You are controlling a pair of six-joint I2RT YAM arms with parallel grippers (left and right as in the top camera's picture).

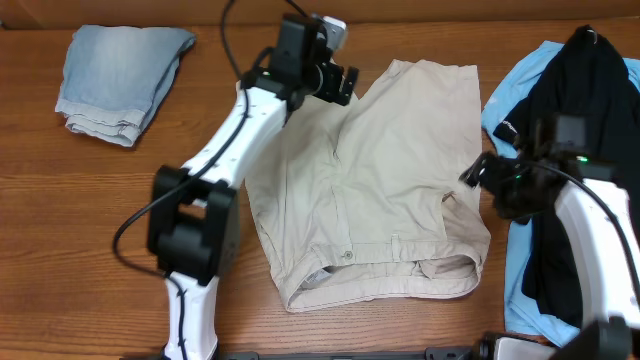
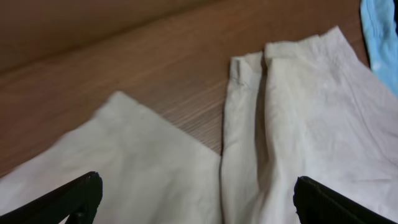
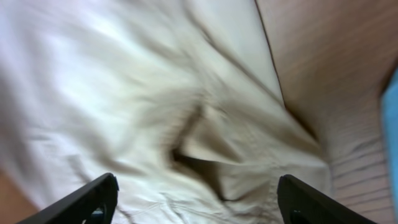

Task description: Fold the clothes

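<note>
I'm seeing the khaki shorts [image 1: 380, 190] lying flat on the table [image 1: 100, 230], waistband toward the arm bases. Left gripper [image 1: 343, 84] is hovering wide open and empty over the leg hems. Right gripper [image 1: 478, 172] is gaping empty at the shorts' right edge.

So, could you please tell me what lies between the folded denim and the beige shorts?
In the overhead view, bare wooden table and the left arm lie between the denim and the shorts; nothing else.
</note>
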